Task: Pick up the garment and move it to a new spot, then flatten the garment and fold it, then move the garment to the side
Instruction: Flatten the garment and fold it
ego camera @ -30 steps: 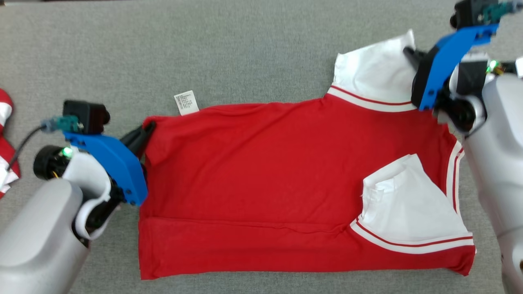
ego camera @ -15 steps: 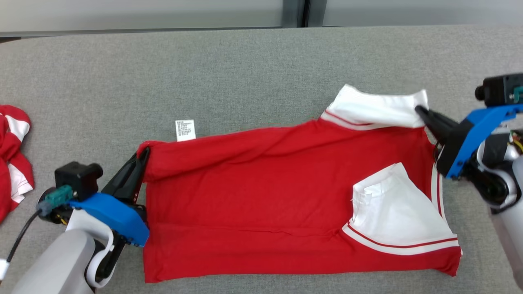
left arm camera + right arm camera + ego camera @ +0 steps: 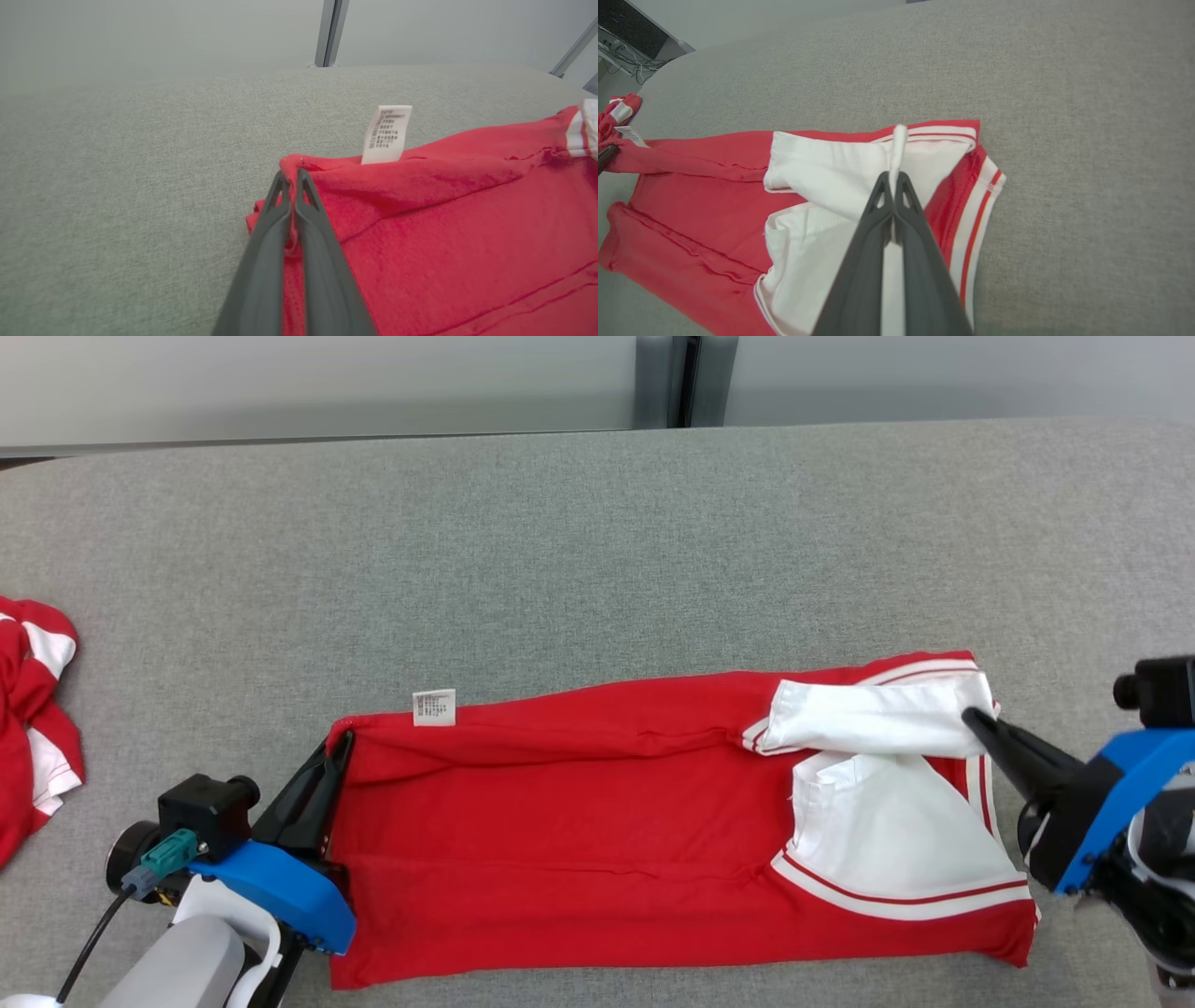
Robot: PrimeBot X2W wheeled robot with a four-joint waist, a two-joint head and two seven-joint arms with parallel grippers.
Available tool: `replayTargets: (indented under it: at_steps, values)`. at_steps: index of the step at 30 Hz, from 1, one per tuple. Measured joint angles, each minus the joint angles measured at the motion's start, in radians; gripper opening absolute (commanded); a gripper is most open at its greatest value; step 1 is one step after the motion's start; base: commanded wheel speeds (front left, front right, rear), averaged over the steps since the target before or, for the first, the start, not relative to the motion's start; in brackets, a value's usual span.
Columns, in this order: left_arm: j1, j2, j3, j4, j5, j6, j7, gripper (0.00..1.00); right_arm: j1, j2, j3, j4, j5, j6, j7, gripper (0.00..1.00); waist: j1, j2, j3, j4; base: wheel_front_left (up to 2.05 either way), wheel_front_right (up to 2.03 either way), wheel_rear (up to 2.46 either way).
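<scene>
**Fold in progress.** The garment (image 3: pixel 560 840) lies flattened along the front edge of the worktop (image 3: pixel 560 569), its far long edge turned over toward the front. The left gripper (image 3: pixel 342 743) is clenched on the red hem corner (image 3: pixel 290 163) beside the label (image 3: pixel 434 707). The right gripper (image 3: pixel 973 715) is clenched on the white sleeve (image 3: pixel 868 719). Judged: the first lengthwise fold is nearly laid; release, further folds and the shift aside remain.

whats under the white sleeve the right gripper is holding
The held sleeve in the right gripper overlaps the second white sleeve and the red garment; the fabric right beneath it is covered.
</scene>
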Motion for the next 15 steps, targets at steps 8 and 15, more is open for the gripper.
replayTargets:
  at_steps: [8, 15]
  values:
    - [0.027, -0.03, 0.031, 0.028, 0.024, 0.014, -0.004, 0.0, 0.134, 0.081, -0.079, -0.153, -0.065, 0.0, 0.082, 0.0, 0.0, 0.0, -0.011, -0.005, 0.0, 0.0, 0.0]
    - [0.067, -0.057, 0.07, 0.031, 0.031, 0.02, -0.004, 0.4, 0.207, 0.136, -0.113, -0.22, -0.103, 0.0, 0.131, 0.0, 0.0, 0.0, -0.024, -0.009, 0.0, 0.0, 0.0]
